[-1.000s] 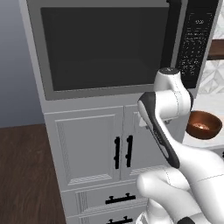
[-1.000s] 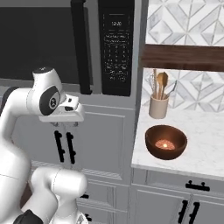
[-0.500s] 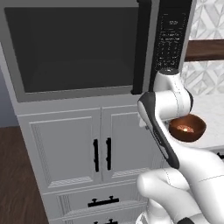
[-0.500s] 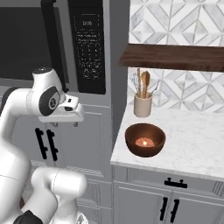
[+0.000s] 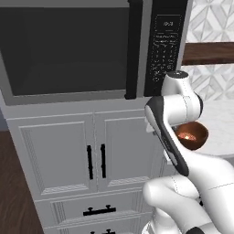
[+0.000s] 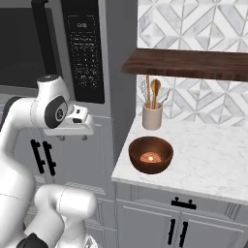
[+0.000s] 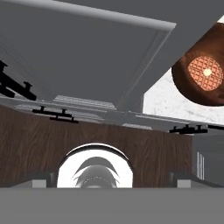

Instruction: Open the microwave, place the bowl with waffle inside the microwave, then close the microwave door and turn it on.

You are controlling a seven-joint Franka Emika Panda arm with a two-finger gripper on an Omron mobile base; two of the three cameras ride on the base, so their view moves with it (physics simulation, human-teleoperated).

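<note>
Sliding leftward across both base views since the earlier frames, the whole kitchen is shifting because the base is driving, not the things. The microwave [image 5: 91,50] is sitting above the grey cabinets [image 5: 68,151], its microwave door [image 5: 68,50] closed with the black bar handle [image 6: 44,38] beside the keypad [image 6: 85,53]. The bowl [image 6: 150,154] is resting on the marble counter [image 6: 208,164], the waffle [image 7: 205,71] lying inside it, near the utensil cup [image 6: 152,116]. The fingers [image 6: 72,137] are hanging released, grasping nothing, before the cabinets.

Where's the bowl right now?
The bowl sits on the white counter right of the microwave, in front of the utensil crock.
</note>
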